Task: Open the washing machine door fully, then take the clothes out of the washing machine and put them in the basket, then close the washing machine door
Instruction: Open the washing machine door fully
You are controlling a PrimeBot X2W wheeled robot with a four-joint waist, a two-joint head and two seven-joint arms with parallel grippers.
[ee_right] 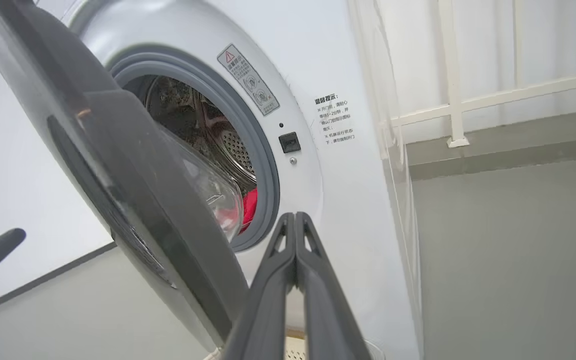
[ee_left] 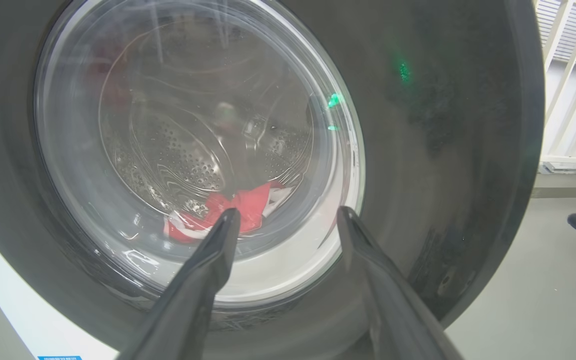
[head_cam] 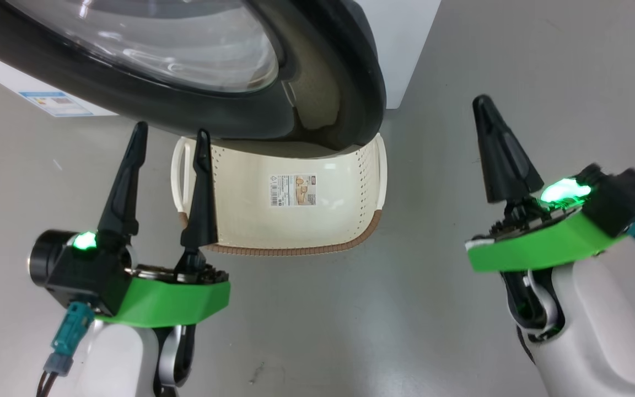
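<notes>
The washing machine door [head_cam: 350, 82] stands partly open, its black rim and glass bowl hanging over the cream basket [head_cam: 295, 249], which holds nothing. My left gripper [head_cam: 172, 132] is open just in front of the door's lower rim, beside the basket's left handle. In the left wrist view the left gripper [ee_left: 288, 214] faces the door [ee_left: 443, 150], with the red clothes [ee_left: 238, 210] showing through the glass. My right gripper [head_cam: 480, 102] is shut and empty, to the right of the door. The right wrist view has the right gripper [ee_right: 295, 216] aimed at the gap between the door [ee_right: 133, 200] and the washing machine [ee_right: 338, 200], where the clothes [ee_right: 249, 207] lie in the drum.
Grey floor [head_cam: 317, 331] spreads around the basket and both arms. A white railing [ee_right: 453, 100] stands beside the machine's right side. A blue label [head_cam: 55, 102] is on the machine's lower front. One finger of the other arm shows at the edge of each wrist view.
</notes>
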